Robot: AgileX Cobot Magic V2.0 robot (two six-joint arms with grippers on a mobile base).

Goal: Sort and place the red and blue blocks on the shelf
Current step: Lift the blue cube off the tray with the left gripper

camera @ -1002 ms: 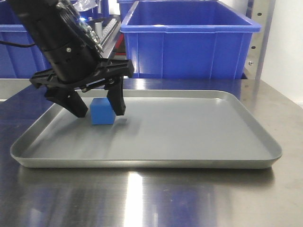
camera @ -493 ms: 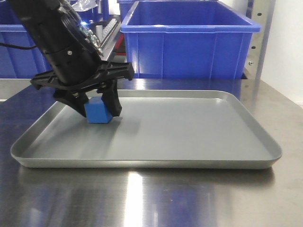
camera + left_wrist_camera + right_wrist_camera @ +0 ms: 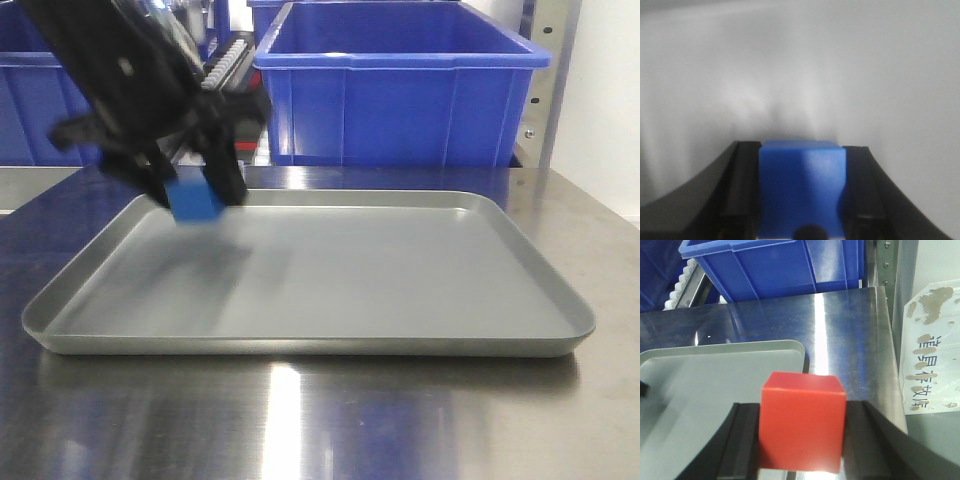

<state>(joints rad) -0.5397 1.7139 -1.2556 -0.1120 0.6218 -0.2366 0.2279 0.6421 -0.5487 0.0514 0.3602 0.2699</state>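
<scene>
Exterior front-facing view: shows the left pincer (image 3: 198, 198), motion-blurred, clenched on the blue block (image 3: 196, 206) and holding it in the air over the left rear corner of the grey tray (image 3: 300, 345). Places that tray flat on the shiny steel tabletop (image 3: 400, 420), with a large blue bin (image 3: 400, 90) behind it and a white roller track (image 3: 225, 65) of the shelf just left of the bin. Catches a steel shelf upright (image 3: 548, 100) at the bin's right edge.

Left wrist-mounted view: confirms the grip, with the blue block squeezed between two black fingers (image 3: 742, 195), one pressed flat against each side face. Offers only blurred pale grey behind the block.

Right wrist-mounted view: finds the right pincer (image 3: 802, 410) grasping the red block (image 3: 802, 425), fingers touching its left and right faces. Looks down past the block onto the tray's right rear corner and the bare tabletop beside it. Takes in the blue bin at the top, the roller track to its left and the screwed shelf upright at top right. Cannot tell how high the red block hangs above the tabletop. Notes a clear printed sheet (image 3: 932, 350) beyond the tabletop's right edge
</scene>
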